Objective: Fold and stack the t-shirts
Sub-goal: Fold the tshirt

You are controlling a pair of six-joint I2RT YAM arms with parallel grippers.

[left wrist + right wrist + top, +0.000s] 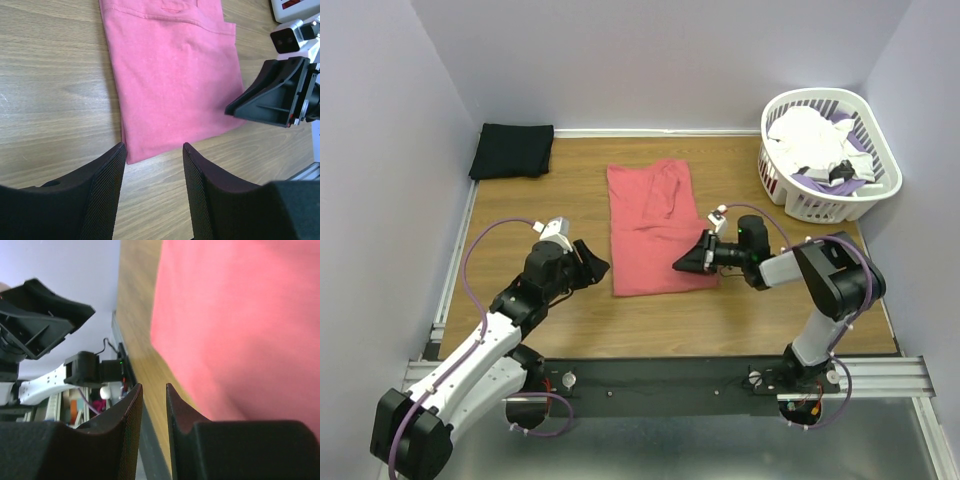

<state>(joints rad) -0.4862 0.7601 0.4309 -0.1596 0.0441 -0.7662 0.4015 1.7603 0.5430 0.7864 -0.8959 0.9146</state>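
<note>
The coral-red t-shirt [653,225] lies flat in a long folded strip at mid-table, and shows in the left wrist view [170,75] and the right wrist view [240,315]. The black t-shirt [512,150] sits folded at the back left corner. My left gripper [597,266] [153,147] is open just off the red shirt's near left corner, with that corner and bare wood showing between its fingers. My right gripper [680,264] [153,387] points left, low over the shirt's near right part. Its jaws stand a narrow gap apart and hold nothing.
A white slatted basket [876,150] with white and purple laundry stands at the back right. Walls close in the table on the left, back and right. A metal rail [670,375] runs along the near edge by the arm bases.
</note>
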